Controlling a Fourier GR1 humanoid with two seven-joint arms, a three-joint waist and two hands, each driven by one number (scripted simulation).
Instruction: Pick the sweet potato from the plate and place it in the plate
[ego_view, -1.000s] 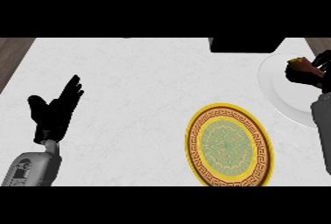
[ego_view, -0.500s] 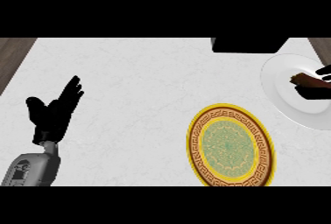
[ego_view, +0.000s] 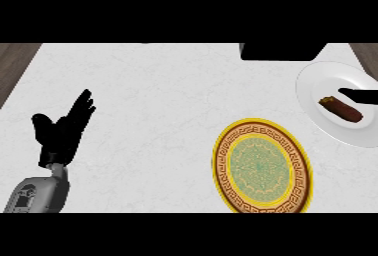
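R hand (ego_view: 359, 94) pokes in from the 3 o'clock edge, only straight black fingers showing, apart, tips just beside the sweet potato (ego_view: 340, 109) w/o clamping it. Potato lies on the white plate (ego_view: 325, 80) at 2 o'clock. Patterned yellow plate (ego_view: 261, 167) sits at 5 o'clock on the worktop (ego_view: 170, 90). L hand (ego_view: 65, 131) rests open at 9 o'clock.

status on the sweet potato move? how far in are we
Nearly finished. Done: the sweet potato has been carried over and released; it lies on the white plate at the right edge. In hand: only the fingers of the right hand show, straight, beside the potato's upper end, not curled round it. Left: only to draw the right hand away from the white plate; the yellow patterned plate holds nothing. The left hand rests open at the left.
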